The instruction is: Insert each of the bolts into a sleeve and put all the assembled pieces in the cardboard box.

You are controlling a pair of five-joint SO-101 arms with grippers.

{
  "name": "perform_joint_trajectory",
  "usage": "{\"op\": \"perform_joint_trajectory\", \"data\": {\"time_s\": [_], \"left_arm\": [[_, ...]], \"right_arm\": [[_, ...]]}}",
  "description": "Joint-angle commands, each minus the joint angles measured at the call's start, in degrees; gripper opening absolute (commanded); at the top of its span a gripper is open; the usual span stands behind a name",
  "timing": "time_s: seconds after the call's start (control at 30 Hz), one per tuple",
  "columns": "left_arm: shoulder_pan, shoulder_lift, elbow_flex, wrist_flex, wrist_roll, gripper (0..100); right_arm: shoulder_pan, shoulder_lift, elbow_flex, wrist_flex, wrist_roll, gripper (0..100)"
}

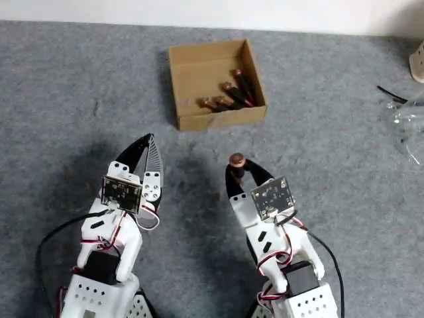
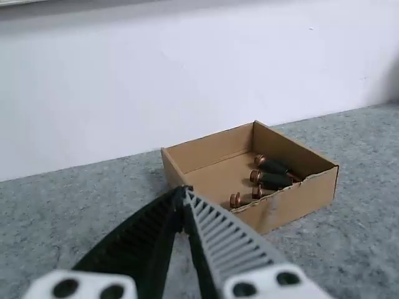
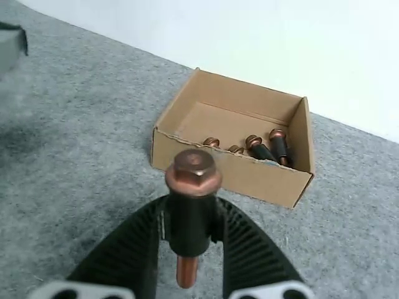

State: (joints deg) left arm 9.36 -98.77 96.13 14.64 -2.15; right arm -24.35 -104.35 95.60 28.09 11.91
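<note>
several assembled pieces (image 1: 228, 96) lie in the cardboard box (image 1: 177, 86), gathered toward the side nearer my right arm, so i judge the task to be well along. the step in hand is the drop-off. my right pincer (image 3: 190, 215) is clamped on a black sleeve (image 3: 189, 224) with a copper bolt (image 3: 193, 171) through it. the bolt's hex head stands just past my fingertips on the box side, and its thin tip sticks out of the sleeve's other end toward my wrist. the jaws are only as far apart as the sleeve is thick, pressing it on both sides about its middle. the piece looks to be held clear of the grey table (image 1: 66, 99), near the box but short of its front wall. next i would need to carry it forward over that wall, bring it above a bare patch of the box floor and part the jaws there. the piece is round and may roll, so letting go low seems wise. my left pincer (image 1: 147, 149) hangs alongside with its jaws together, tips meeting, holding nothing, aimed at the box's near corner.
</note>
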Motion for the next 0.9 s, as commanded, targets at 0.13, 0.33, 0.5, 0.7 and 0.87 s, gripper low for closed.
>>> {"op": "perform_joint_trajectory", "data": {"time_s": [0.13, 0.33, 0.5, 0.7, 0.87], "left_arm": [[0.75, -0.48, 1.36, 0.7, -0.44, 1], [0.92, -0.48, 1.36, 0.7, -0.35, 1], [1.01, -0.57, 1.36, 0.53, -0.35, 1], [1.01, -0.66, 1.36, 0.53, -0.35, 1], [1.01, -0.57, 1.36, 0.53, -0.35, 1]], "right_arm": [[4.0, -0.92, 2.07, -1.54, 0.53, 0.4], [3.91, -0.84, 1.89, -1.54, 0.7, 0.4], [3.82, -0.75, -1.1, -1.54, 3.43, 0.4], [3.91, 5.32, -8.31, -1.54, 3.96, 0.4], [3.91, 24.22, -21.67, -1.63, 3.96, 0.5]]}}
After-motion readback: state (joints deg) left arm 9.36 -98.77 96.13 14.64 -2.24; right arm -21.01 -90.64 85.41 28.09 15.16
